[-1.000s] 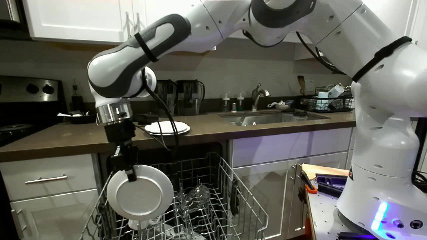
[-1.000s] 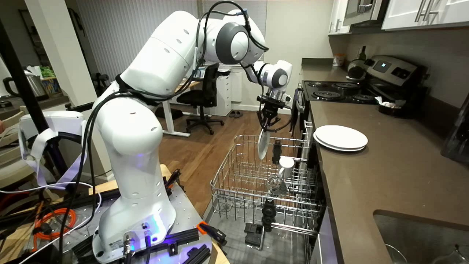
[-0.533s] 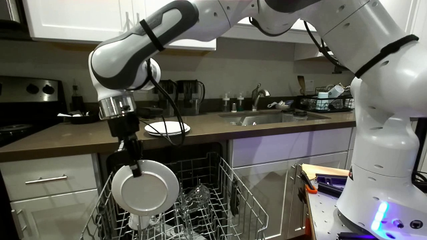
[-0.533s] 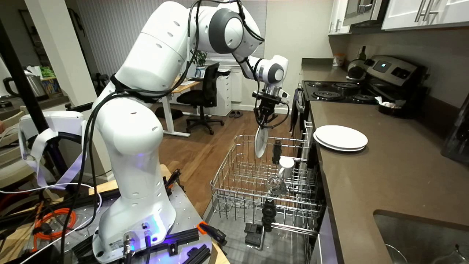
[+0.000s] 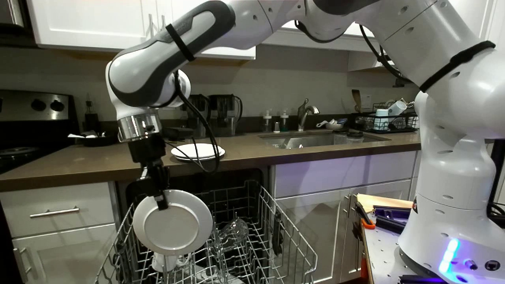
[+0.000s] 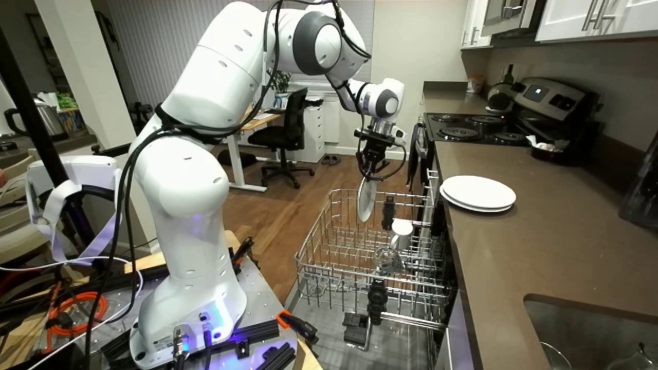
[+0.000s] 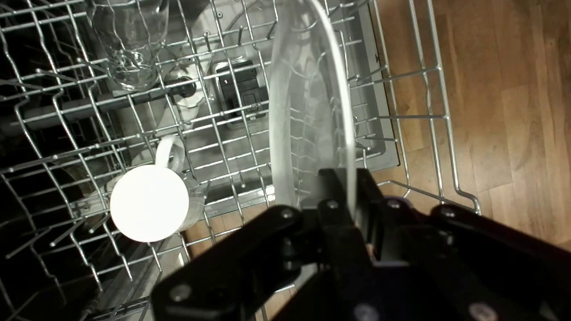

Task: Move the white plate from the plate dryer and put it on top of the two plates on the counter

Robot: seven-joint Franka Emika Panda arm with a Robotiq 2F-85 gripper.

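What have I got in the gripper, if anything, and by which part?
The white plate, by its upper rim: the gripper has one finger on each face there, and the rest hangs below.

The white arm (image 6: 221, 85) rises from its base (image 5: 473, 236), where a light (image 5: 449, 256) glows blue, arches over at the elbow (image 6: 327, 54) and bends down to the wrist (image 5: 140, 126). Below it the black gripper (image 7: 350, 180) slants downward in both exterior views. In the wrist view its 2 fingers (image 7: 332, 209) sit close together in a pinch, dark linkages (image 7: 232, 249) spreading to either side.
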